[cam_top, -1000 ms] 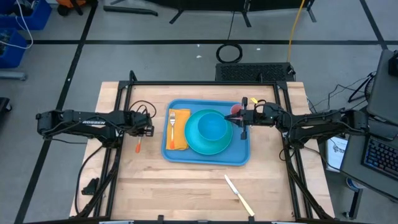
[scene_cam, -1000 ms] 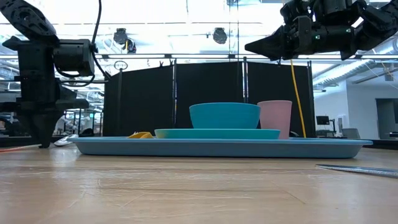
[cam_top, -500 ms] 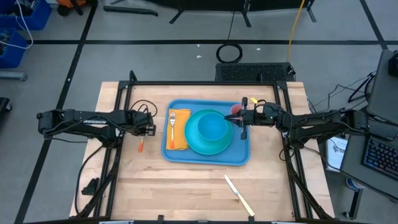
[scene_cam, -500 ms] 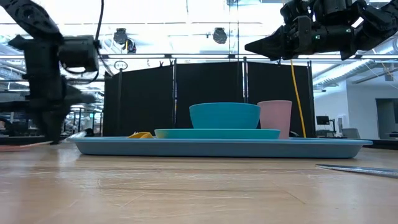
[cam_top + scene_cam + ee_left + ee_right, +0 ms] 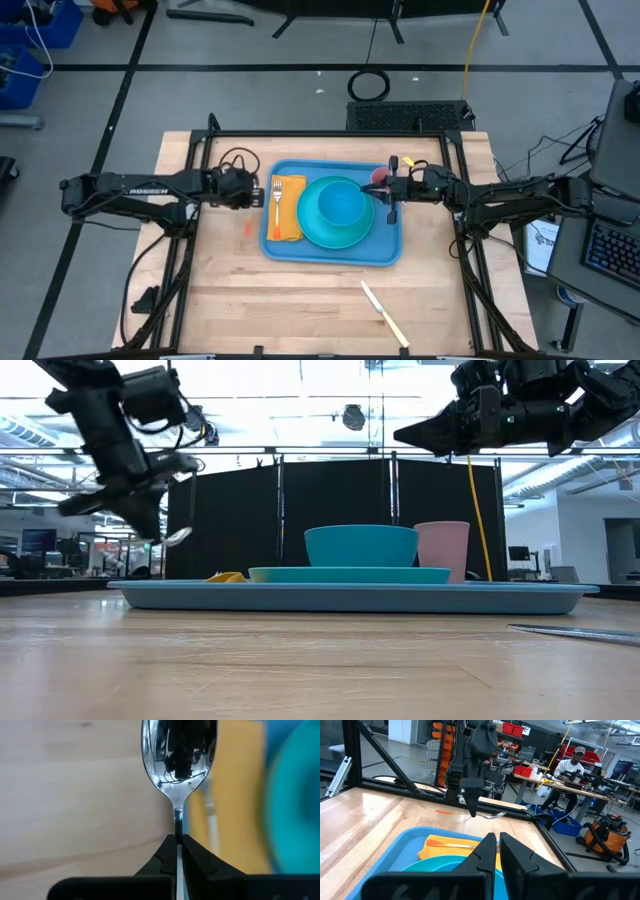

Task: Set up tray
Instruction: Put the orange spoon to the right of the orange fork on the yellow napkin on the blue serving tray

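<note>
We see the left gripper [image 5: 177,840], jaws pinching a spoon [image 5: 179,757], raised just left of the tray [image 5: 385,250] mid-surface, while the right gripper [image 5: 389,190], jaws pressed together, hovers over its right edge.

Wooden table [image 5: 300,300] carries tray [image 5: 385,255], knife [image 5: 384,314].

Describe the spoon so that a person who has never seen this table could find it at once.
Start from the light-blue tray in the middle of the wooden table. Just off the tray's left edge, the left gripper holds the spoon by its handle above the table. Unlike the fork on the yellow napkin, it is lifted, with a shiny rounded bowl.
</note>
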Motion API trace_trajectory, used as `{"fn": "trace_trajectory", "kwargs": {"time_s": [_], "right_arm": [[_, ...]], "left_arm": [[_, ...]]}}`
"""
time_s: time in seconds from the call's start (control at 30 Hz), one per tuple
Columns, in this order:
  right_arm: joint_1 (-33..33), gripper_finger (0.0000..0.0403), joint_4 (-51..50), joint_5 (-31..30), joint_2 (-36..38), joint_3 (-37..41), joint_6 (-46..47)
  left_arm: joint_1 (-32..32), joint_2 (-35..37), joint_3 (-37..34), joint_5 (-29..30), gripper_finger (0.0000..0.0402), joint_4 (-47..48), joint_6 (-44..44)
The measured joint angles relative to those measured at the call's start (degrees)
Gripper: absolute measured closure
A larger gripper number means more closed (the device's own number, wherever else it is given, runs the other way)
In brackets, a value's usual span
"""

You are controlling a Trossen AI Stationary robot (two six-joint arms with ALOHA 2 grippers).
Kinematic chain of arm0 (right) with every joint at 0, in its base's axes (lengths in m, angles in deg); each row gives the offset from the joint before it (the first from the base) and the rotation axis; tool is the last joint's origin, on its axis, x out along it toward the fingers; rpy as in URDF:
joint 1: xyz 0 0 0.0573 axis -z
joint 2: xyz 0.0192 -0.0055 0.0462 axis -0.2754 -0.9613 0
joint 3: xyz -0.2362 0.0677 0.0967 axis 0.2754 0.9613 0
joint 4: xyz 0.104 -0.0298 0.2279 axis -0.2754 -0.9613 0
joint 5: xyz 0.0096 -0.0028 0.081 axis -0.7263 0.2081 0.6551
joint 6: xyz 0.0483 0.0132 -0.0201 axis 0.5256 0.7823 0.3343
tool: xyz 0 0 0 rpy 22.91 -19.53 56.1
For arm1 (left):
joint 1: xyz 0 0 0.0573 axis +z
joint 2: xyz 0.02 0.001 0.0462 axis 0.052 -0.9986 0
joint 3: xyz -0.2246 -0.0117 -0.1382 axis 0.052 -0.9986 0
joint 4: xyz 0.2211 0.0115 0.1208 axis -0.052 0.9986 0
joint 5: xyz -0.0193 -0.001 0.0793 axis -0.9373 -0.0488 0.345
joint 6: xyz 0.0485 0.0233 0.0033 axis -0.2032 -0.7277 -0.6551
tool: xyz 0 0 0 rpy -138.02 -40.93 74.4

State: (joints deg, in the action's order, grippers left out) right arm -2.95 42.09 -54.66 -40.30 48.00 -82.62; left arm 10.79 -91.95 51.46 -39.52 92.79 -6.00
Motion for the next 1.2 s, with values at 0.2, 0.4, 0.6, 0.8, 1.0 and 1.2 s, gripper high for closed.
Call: {"fn": "trace_trajectory", "kwargs": {"time_s": [0.2,0.4,0.6,0.8,1.0,1.2], "right_arm": [[0.0,0.039,0.7,0.0,0.0,0.0,0.0],[0.0,0.039,1.8,0.0,0.0,0.0,-0.5],[0.0,0.039,1.9,0.0,0.0,0.0,-0.7],[0.0,0.039,1.5,0.0,0.0,0.0,-0.6],[0.0,0.039,1.4,0.0,0.0,0.0,-0.6],[0.0,0.039,1.5,0.0,0.0,0.0,-0.5]], "left_arm": [[-1.2,-2.6,3.0,0.3,0.0393,-5.7,-0.1],[-0.6,-9.7,5.3,-0.5,0.0393,-10.8,-1.6],[1.9,-16.8,6.9,-4.4,0.0393,-16.5,-3.8],[3.3,-21.3,7.2,-6.2,0.0393,-20.6,-4.1],[3.3,-24.0,7.2,-6.4,0.0393,-23.4,-2.4],[3.3,-24.8,7.2,-5.4,0.0393,-23.9,-1.3]]}}
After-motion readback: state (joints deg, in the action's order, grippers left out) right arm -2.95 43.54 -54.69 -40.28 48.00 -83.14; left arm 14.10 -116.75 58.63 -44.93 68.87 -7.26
